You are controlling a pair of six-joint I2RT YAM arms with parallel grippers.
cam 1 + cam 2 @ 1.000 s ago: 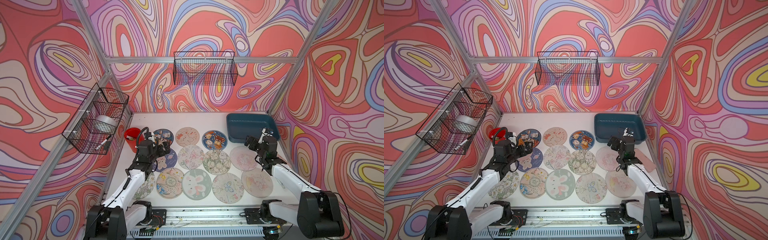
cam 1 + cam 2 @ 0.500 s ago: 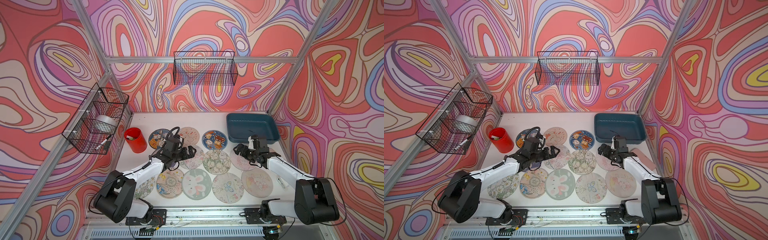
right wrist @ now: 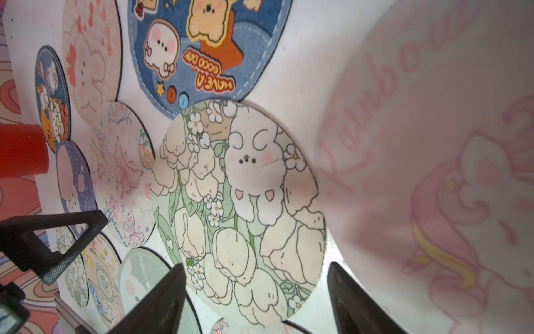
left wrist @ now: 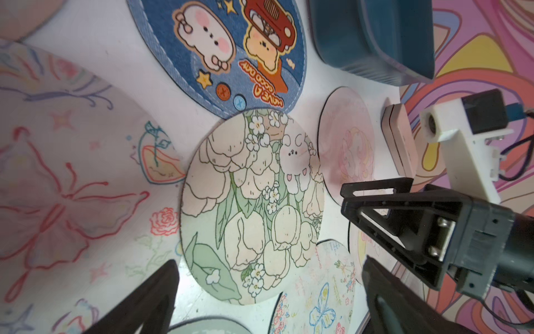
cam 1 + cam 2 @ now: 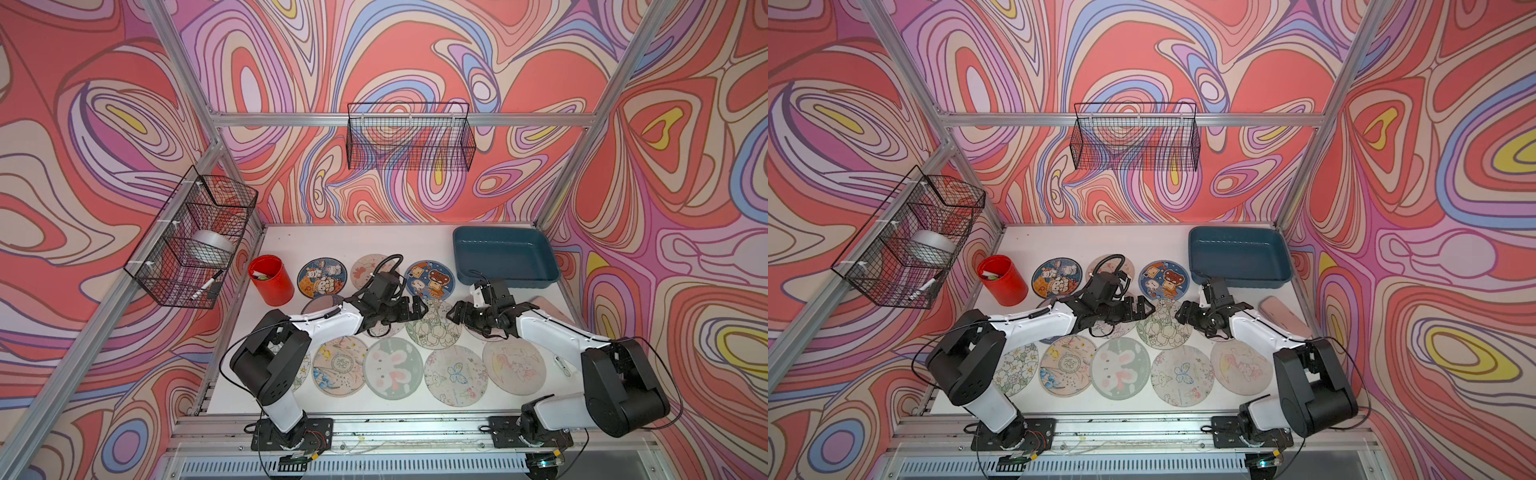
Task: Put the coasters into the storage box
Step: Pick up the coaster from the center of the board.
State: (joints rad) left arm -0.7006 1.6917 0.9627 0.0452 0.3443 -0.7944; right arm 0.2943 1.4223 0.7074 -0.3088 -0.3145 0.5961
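Far right, storage box lies crosswise.

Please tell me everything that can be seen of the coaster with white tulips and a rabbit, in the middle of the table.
The tulip coaster is a thin round mat, cloth-like, cream with green leaves, white tulips and a white rabbit, dark at the rim. It lies flat on the white table, its edge over the blue bear coaster. The left gripper and right gripper hover at either side, open; neither seems to touch it.
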